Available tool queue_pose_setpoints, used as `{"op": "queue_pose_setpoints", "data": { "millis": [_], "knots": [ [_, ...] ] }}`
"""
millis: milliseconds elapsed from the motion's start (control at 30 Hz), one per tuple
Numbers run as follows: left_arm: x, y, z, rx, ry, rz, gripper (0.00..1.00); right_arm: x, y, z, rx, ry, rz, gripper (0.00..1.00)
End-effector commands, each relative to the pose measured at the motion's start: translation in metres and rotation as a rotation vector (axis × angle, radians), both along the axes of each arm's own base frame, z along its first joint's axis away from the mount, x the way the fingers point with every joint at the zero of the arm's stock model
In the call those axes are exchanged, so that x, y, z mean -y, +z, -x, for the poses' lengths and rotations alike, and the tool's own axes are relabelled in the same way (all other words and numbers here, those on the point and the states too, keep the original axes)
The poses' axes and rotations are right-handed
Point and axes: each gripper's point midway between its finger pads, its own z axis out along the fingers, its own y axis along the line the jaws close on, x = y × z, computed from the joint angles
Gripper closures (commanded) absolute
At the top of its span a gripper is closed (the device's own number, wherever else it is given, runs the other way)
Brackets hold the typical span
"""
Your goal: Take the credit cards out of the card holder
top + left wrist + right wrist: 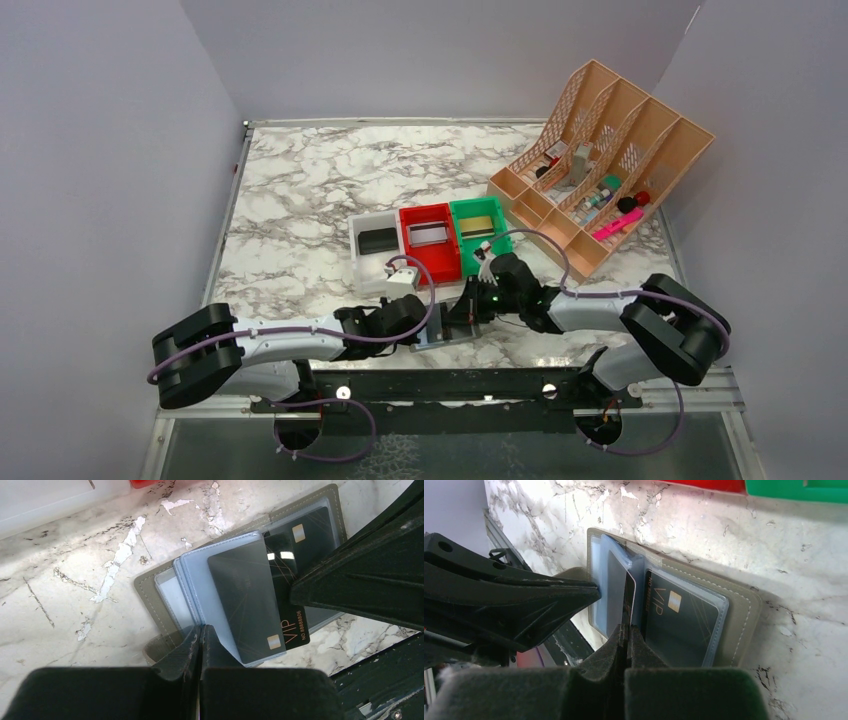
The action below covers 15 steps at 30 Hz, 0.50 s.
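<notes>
The card holder (450,337) lies open on the marble table between my two grippers. In the left wrist view its dark grey cover (150,587) and pale blue sleeves (197,580) show. My left gripper (201,628) is shut on the near edge of a sleeve. A black VIP credit card (295,625) sticks partly out of its sleeve. My right gripper (625,628) is shut on that card's edge (629,592), which shows edge-on. Another black card (679,625) sits inside a sleeve. In the top view the left gripper (425,325) and right gripper (478,305) nearly meet.
A white bin (375,262), a red bin (445,262) and a green bin (497,238) stand side by side just behind the card holder, each with a flat item inside. A tan divided rack (600,170) stands at the back right. The table's near edge lies close to the grippers.
</notes>
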Motion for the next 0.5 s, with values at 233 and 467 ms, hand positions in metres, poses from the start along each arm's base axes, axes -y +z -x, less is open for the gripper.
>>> {"op": "queue_pose_setpoints", "data": {
  "millis": [233,467],
  "knots": [
    [-0.023,-0.023,0.018,-0.071,-0.045,-0.122,0.83,0.017,-0.004,-0.001,0.026,-0.008,0.047,0.99],
    [-0.005,0.022,-0.001,0.023,-0.044,-0.063,0.57,0.021,-0.012,-0.005,0.008,-0.047,0.083,0.99]
  ]
}}
